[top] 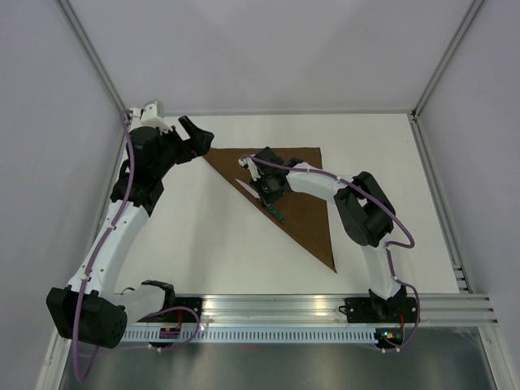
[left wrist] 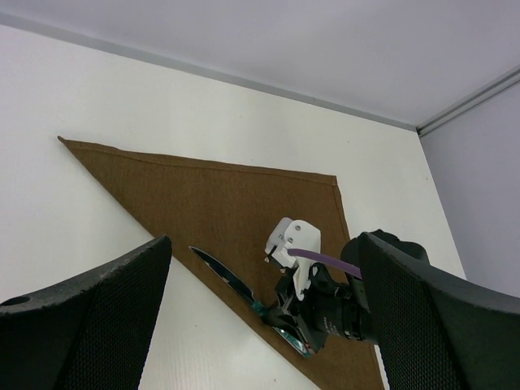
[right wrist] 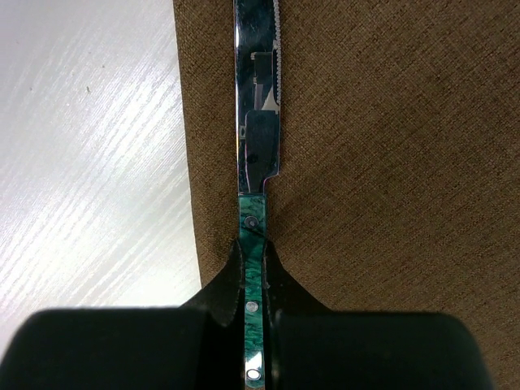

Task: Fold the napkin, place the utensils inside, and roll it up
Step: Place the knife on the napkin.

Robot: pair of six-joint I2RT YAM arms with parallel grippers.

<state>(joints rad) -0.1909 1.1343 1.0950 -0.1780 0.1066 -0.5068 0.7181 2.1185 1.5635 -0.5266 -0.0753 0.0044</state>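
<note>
My right pincer (right wrist: pixel 253 272): clamped on the knife (right wrist: pixel 258 122) handle.
My left pincer (top: pixel 197 134): wide open, empty.
Risk: blade hugs napkin (right wrist: pixel 390 162) edge; if I release here, it could slip onto counter (right wrist: pixel 89 162).

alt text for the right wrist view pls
The right pincer is shut on the knife by its green handle, the silver blade pointing away, just inside the edge of the brown napkin. White table shows on the left.
</note>
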